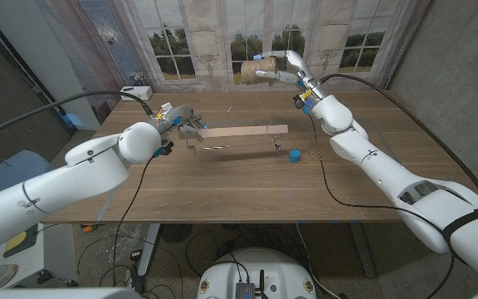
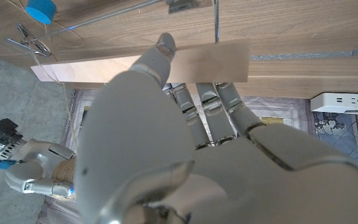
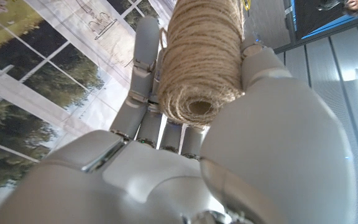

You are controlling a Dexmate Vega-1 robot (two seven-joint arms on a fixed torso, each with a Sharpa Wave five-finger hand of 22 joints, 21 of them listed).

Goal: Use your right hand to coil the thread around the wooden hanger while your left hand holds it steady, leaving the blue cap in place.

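On hanger (image 1: pixel 243 132), no legible writing.

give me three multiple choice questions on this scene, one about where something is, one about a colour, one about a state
1. Where is the blue cap?
A. on the table, near the wooden hanger's right end
B. in the left hand
C. on top of the twine spool

2. What colour is the twine spool?
A. red
B. tan
C. white

3. What is the right hand doing?
A. resting on the table
B. gripping the hanger
C. holding the twine spool in the air

Answers:
1. A, the head view shows it on the table beside the wooden hanger.
2. B, the right wrist view shows tan wound fibre.
3. C, fingers wrap the spool above the table's far edge.
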